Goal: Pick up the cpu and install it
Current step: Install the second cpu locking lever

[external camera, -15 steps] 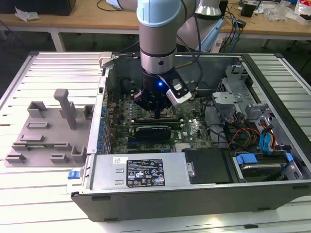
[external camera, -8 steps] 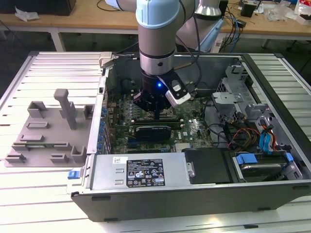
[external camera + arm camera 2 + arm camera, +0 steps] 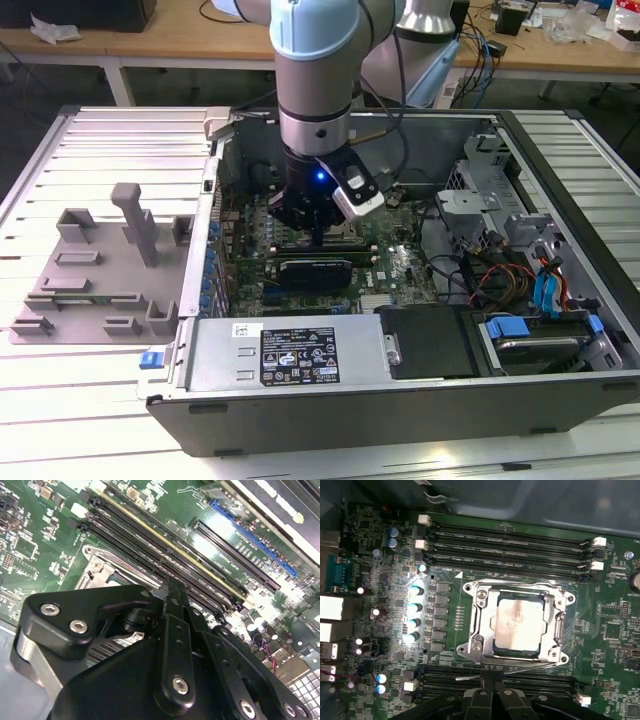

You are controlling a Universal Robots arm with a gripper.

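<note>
Surface: a pale slatted metal bench (image 3: 120, 150), with wooden tables and loose cables behind it in the exterior view.
Case: an open computer case (image 3: 400, 400) lies on its side on the bench, its inside facing up; drive bays and blue cable clips sit toward the exterior view's right.
Fixture: a grey plastic fixture (image 3: 100, 270) with upright blocks rests on the bench at the exterior view's left, just beside the case wall.
Arm: the robot arm (image 3: 315, 70) comes straight down into the case, a blue light lit at its wrist.
Gripper: the gripper (image 3: 315, 228) sits low over the motherboard (image 3: 370, 540), near the middle of the case. In both wrist views its black linkages and fingers (image 3: 175, 605) run close together to a narrow tip. Nothing is seen between them. The gripper is fully shut.
cpu: the cpu (image 3: 516, 624) lies flat inside the socket (image 3: 475, 595), silver-white top up, with a dull smear across its face. The metal frame surrounds it on all sides.
Relation: in the first wrist view the fingertips stand apart from the cpu, over the memory slots (image 3: 510, 680) just beside the socket's edge.
Memory slots: long dark slots flank the socket on two opposite sides; white latches show at their ends.
</note>
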